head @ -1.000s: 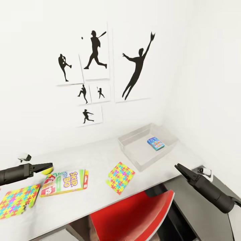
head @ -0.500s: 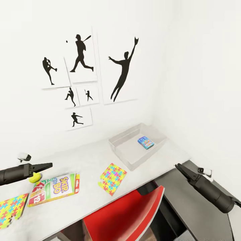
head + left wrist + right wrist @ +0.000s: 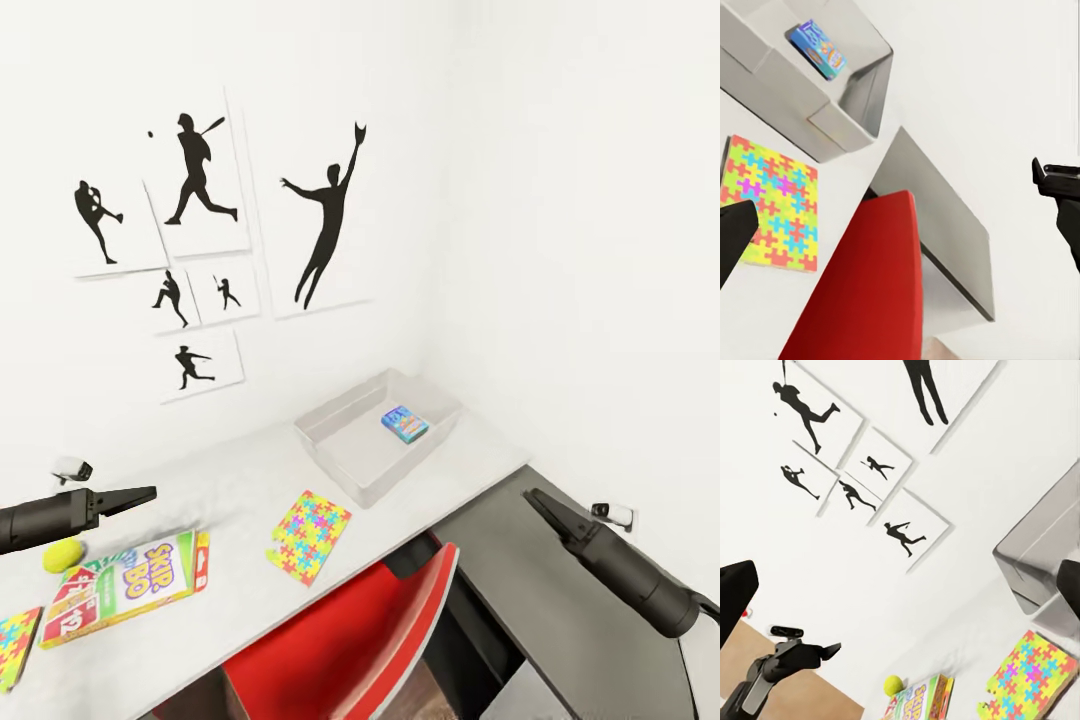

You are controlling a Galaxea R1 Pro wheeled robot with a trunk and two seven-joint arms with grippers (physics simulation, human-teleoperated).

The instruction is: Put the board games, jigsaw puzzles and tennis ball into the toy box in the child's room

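Observation:
The light-grey toy box (image 3: 345, 462) stands at the far right end of the pale table (image 3: 240, 480), with a small blue board game (image 3: 404, 424) inside it. One jigsaw puzzle (image 3: 309, 534) lies near the table's front edge. The SKIP-BO board game (image 3: 125, 588) lies further left, the tennis ball (image 3: 63, 554) beside it. A second jigsaw puzzle (image 3: 15, 645) is cut off by the picture's left edge. My left gripper (image 3: 140, 494) hovers open above the ball and SKIP-BO box. My right gripper (image 3: 535, 497) hangs open over the lower desk, right of the table. Both hold nothing.
A red chair (image 3: 370, 640) is pushed under the table's front edge, below the puzzle. A lower dark-grey desk (image 3: 560, 600) adjoins the table on the right. White walls close the corner behind the toy box, with baseball silhouette pictures (image 3: 200, 170) on the wall.
The whole view has swung to the right, so table, toys and pictures sit further left. Nothing on the table has moved. The tennis ball now shows below my left gripper.

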